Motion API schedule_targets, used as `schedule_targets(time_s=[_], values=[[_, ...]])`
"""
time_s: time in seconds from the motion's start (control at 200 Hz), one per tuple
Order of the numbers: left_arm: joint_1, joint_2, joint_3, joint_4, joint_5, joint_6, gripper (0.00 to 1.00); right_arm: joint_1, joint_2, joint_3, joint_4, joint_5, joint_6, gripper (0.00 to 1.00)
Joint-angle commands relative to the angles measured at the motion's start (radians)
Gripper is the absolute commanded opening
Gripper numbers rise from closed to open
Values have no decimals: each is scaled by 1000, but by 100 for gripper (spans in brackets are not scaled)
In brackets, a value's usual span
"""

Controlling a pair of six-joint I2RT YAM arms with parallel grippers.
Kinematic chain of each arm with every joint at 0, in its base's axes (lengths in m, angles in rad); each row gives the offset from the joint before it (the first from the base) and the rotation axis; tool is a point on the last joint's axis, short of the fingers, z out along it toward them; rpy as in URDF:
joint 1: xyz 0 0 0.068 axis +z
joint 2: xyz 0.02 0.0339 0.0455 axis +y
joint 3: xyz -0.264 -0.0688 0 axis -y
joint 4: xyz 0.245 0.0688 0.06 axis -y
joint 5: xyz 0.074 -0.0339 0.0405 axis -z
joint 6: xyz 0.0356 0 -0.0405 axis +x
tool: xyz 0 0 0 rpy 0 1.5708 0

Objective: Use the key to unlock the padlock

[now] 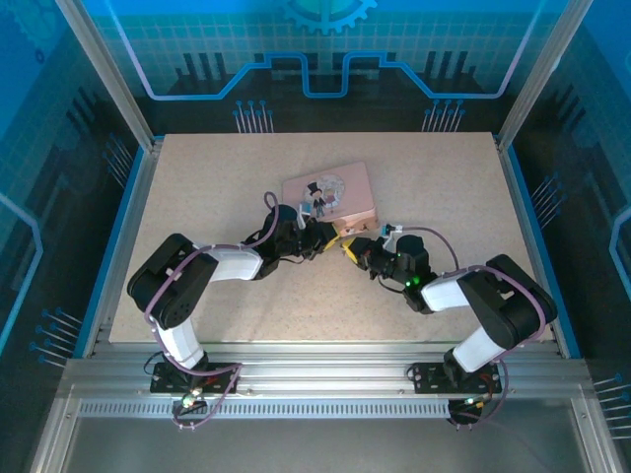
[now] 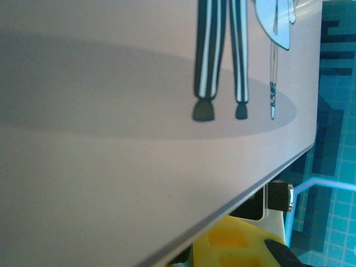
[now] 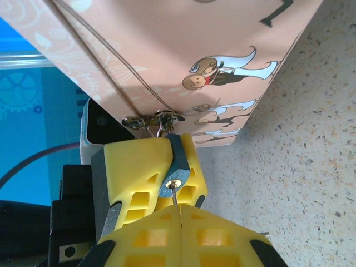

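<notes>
Blue-grey metal padlock [image 3: 177, 161], on hasp [image 3: 158, 118] of pink printed box [image 3: 194, 44]: clamped in near-shut left jaws. Thin metal key [image 3: 177, 197], pinched in fully closed right jaws, tip in keyhole [image 3: 177, 182]: best turned squarely, without bending.

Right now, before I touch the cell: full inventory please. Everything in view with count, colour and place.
box: one, pink with cartoon figures, middle of the table
latch: one, silver metal, on the box's near edge
padlock: one, blue-grey with a brass keyhole, hanging from the latch
key: one, thin silver blade, tip at the keyhole
table: one, beige speckled, under everything
left pincer: one, yellow fingers, shut on the padlock
right pincer: one, yellow fingers, shut on the key
</notes>
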Motion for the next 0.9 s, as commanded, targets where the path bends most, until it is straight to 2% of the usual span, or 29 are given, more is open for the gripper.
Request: schedule_targets(time_s=[0.0,0.575,0.755,0.896], values=[[-21,1,7,96,109,-46,10,-16,18,-7,10,59,29,0],[-26,11,10,123,109,-61,10,15,84,-16,103,100,166,0],[-31,17,12,124,112,-63,9,50,28,26,-42,126,97,0],[-46,25,20,125,120,-62,5,73,32,63,-75,185,90,0]])
